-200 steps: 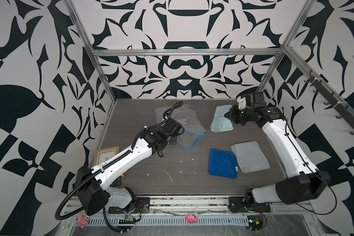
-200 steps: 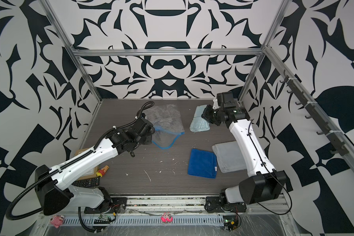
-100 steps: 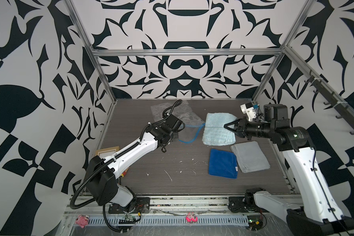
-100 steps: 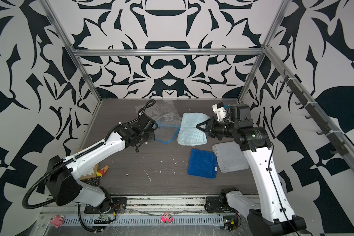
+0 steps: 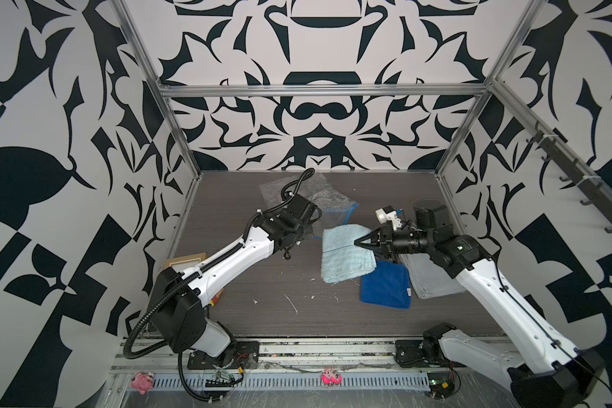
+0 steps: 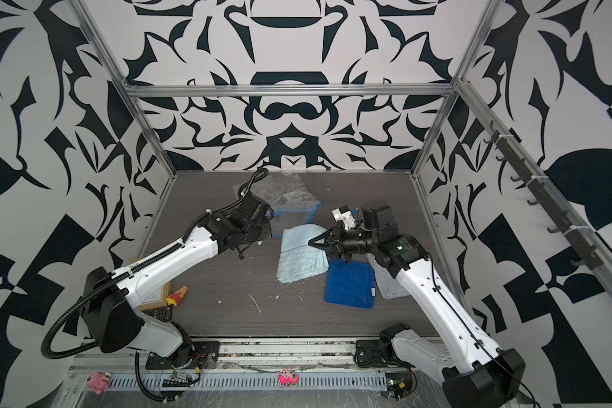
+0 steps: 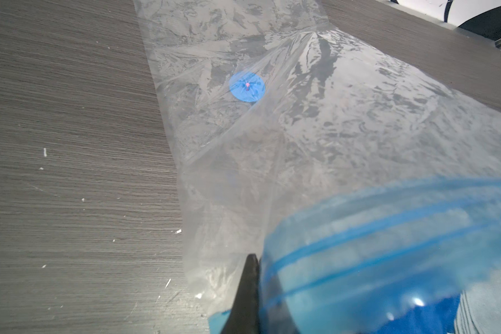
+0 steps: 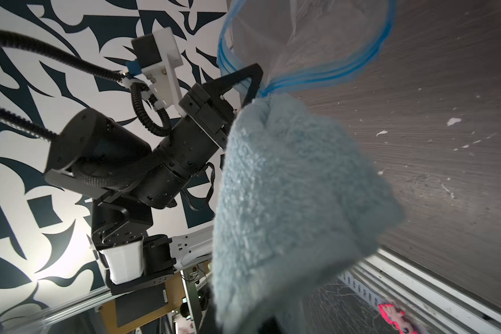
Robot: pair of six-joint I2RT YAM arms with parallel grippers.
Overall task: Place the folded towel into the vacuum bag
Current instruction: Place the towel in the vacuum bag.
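The clear crinkly vacuum bag [image 5: 327,197] [image 6: 287,197] lies at the back middle of the table. My left gripper [image 5: 315,231] [image 7: 258,260] is shut on its blue zip strip [image 7: 388,231] and holds the mouth lifted. The round blue valve [image 7: 247,86] sits further in. In the right wrist view the left gripper [image 8: 253,76] pinches the zip loop of the vacuum bag [image 8: 301,34]. My right gripper [image 5: 357,243] [image 6: 311,243] is shut on a light blue folded towel [image 5: 343,259] [image 6: 299,258] [image 8: 287,202]. It hangs in the air just in front of the bag mouth.
A dark blue towel [image 5: 386,288] and a grey towel [image 5: 435,279] lie flat at the right, under my right arm. A framed picture [image 5: 186,261], a small toy [image 6: 177,295] and a calculator [image 6: 158,312] sit by the left arm's base. White scraps dot the table.
My right gripper has lifted the light blue towel from the back right and carried it left and forward, up to the bag mouth. The left gripper has raised the bag's zip edge.
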